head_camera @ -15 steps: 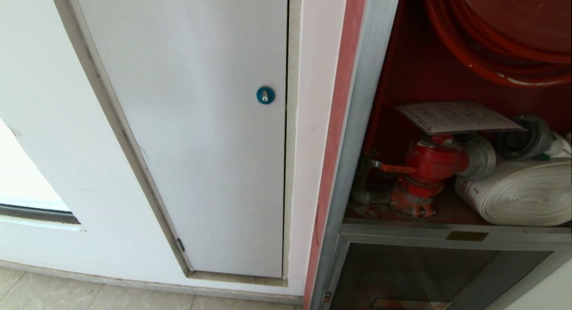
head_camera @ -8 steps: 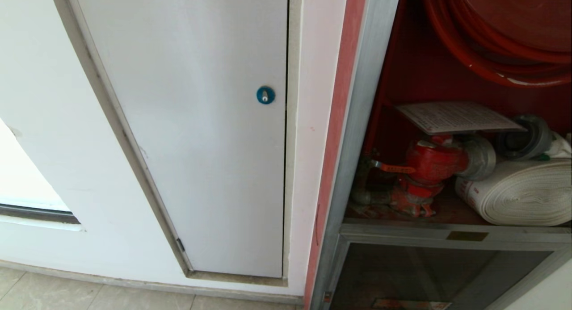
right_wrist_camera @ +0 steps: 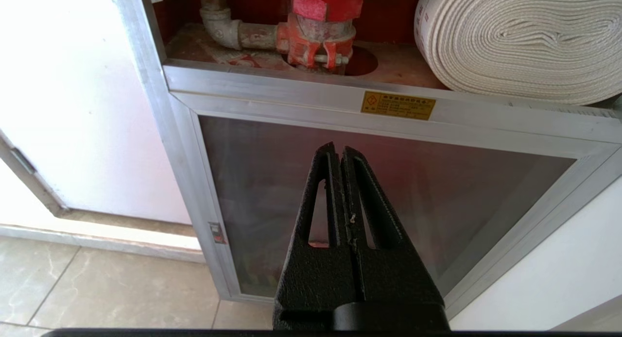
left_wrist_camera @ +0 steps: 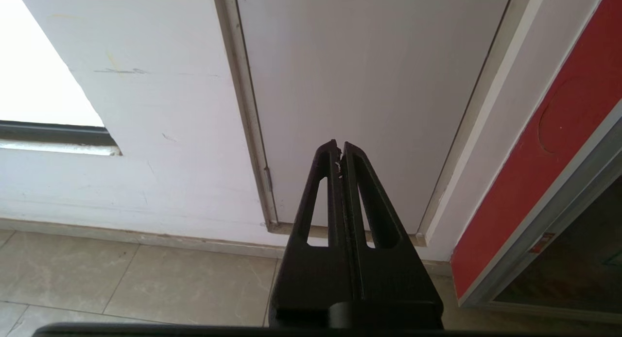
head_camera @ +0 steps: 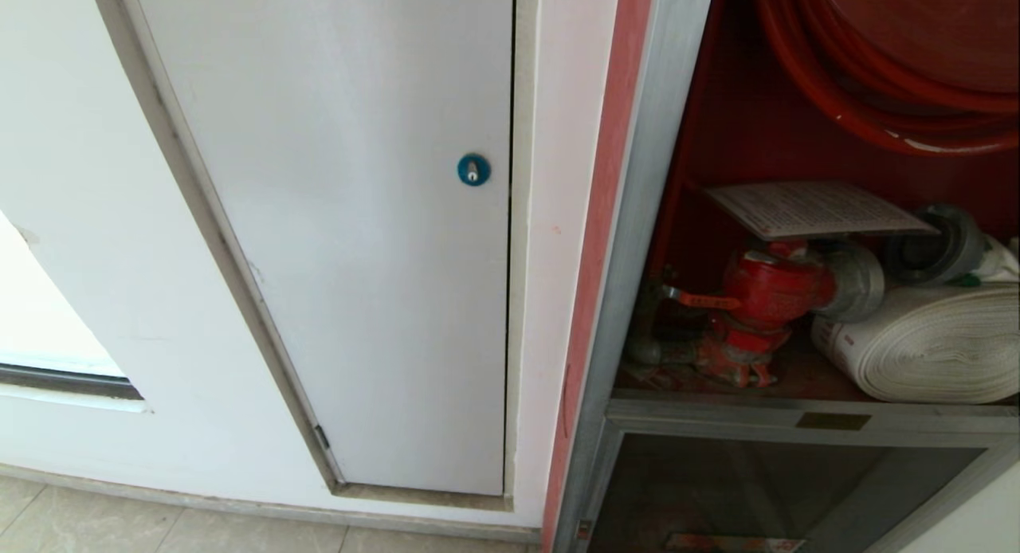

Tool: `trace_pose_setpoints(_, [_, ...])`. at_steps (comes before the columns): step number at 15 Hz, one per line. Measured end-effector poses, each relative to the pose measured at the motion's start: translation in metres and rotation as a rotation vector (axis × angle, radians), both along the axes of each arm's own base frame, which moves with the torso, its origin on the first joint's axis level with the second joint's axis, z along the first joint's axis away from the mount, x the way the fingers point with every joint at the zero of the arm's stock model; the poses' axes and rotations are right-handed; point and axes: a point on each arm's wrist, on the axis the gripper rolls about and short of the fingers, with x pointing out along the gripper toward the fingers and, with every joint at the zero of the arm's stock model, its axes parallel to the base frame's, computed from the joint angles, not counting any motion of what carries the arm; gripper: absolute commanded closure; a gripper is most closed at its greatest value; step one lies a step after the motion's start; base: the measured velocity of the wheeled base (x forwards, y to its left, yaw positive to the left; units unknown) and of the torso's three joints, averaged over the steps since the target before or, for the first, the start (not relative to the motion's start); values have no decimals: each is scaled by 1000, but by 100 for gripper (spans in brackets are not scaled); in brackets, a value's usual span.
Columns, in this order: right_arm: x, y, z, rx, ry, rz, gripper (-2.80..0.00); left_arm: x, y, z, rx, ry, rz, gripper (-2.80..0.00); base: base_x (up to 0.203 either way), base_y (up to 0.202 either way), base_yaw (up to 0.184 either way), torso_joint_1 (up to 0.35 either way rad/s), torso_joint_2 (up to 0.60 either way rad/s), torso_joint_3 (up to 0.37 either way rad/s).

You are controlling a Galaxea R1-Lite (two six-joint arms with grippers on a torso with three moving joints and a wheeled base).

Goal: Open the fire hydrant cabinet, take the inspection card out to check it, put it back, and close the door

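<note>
The fire hydrant cabinet (head_camera: 637,218) is seen standing open at the right, red interior exposed, its upper door nowhere to be seen. Beside it the white panel door (head_camera: 343,218) is shut, a blue lock (head_camera: 473,170) set near its edge. Inside, a rolled white hose (head_camera: 932,346) is laid by the red valve (head_camera: 769,294), and on top of the valve the inspection card (head_camera: 813,208) is found lying flat. The left gripper (left_wrist_camera: 339,150) is pressed together, nothing held, before the white panel; the right gripper (right_wrist_camera: 338,152) is likewise clamped empty, before the lower glass panel (right_wrist_camera: 437,181)
</note>
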Motion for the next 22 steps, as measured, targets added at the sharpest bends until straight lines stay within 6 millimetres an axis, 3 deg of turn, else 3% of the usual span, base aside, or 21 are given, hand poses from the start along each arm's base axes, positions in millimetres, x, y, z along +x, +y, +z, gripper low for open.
trace_pose_setpoints(20, [0,0,0,0,0,0,0,0,0,0,-1,0,0,0,0,0,0,0,0,0])
trace_pose_setpoints(22, [0,0,0,0,1,0,0,0,0,0,-1,0,0,0,-159,0,0,18,8,2])
